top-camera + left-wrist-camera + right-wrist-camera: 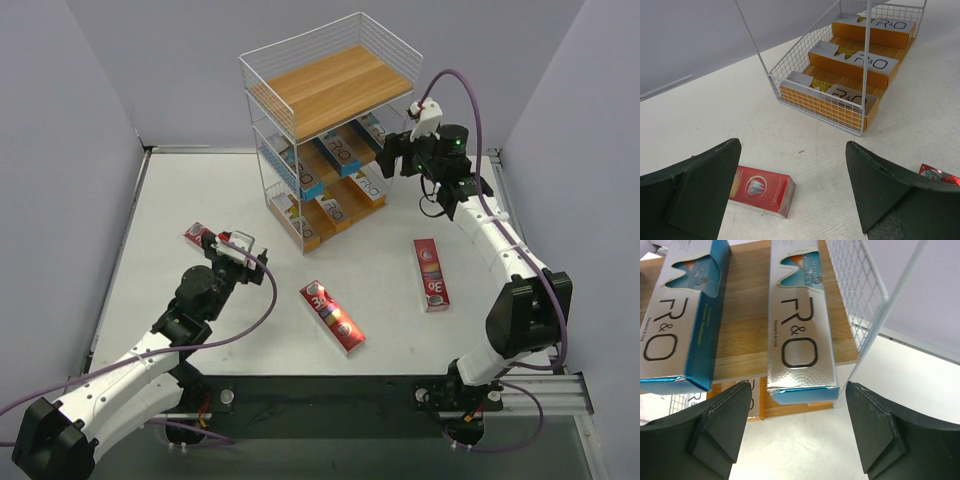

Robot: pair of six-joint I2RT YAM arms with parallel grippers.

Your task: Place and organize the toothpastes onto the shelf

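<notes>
A tall white wire shelf (330, 140) with three wooden boards stands at the far side of a white table (200, 180). Its top board is bare wood. The middle board holds teal cartons and the bottom board holds three orange-and-white cartons (855, 61) lying side by side. The right gripper (797, 410) is up at the right end of the middle board with its fingers spread apart and nothing in them. The near end of a teal carton (800, 325) sits on the board just ahead of the gap, clear of both fingers, and a second teal carton (680, 315) lies beside it. The left gripper (792, 145) is held well above the table's left side with its fingers as wide as they go, also empty. A red carton (762, 190) lies flat on the table under the gap between them. Two more red cartons lie on the table in front of the shelf, one near the middle (332, 316) and one to the right (432, 273).
</notes>
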